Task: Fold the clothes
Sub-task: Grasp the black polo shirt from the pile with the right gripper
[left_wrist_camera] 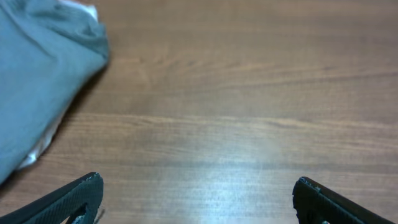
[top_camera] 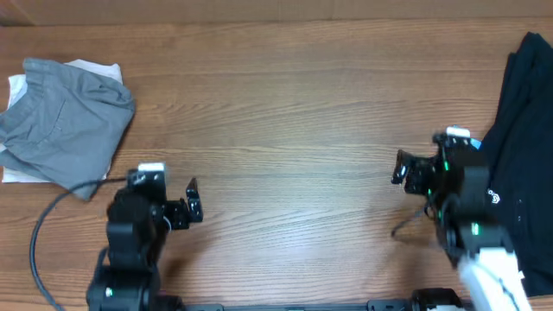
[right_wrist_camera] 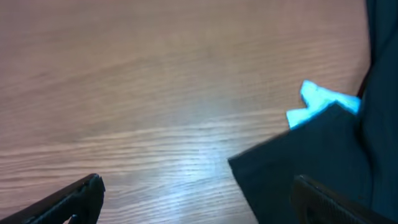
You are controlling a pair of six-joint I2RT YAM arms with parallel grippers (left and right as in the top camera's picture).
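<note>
Not everything looks folded yet: the black T-shirt [top_camera: 518,147] lies rumpled, the grey garment [top_camera: 65,117] lies folded well apart from it, and the left end effector [top_camera: 192,200] and right end effector [top_camera: 399,168] are both spread apart (empty).

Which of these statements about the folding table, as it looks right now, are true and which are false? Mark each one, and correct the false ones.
1. The grey garment lies at the left end of the table. True.
2. The left gripper is shut on the grey garment. False: it is open and empty over bare wood, apart from the garment.
3. The black garment lies at the right end of the table. True.
4. The grey garment is piled on the black garment. False: they lie apart, at opposite ends.
5. A light blue scrap peeks out beside the black garment. True.
6. The right gripper is shut. False: its jaws stand wide open.
</note>
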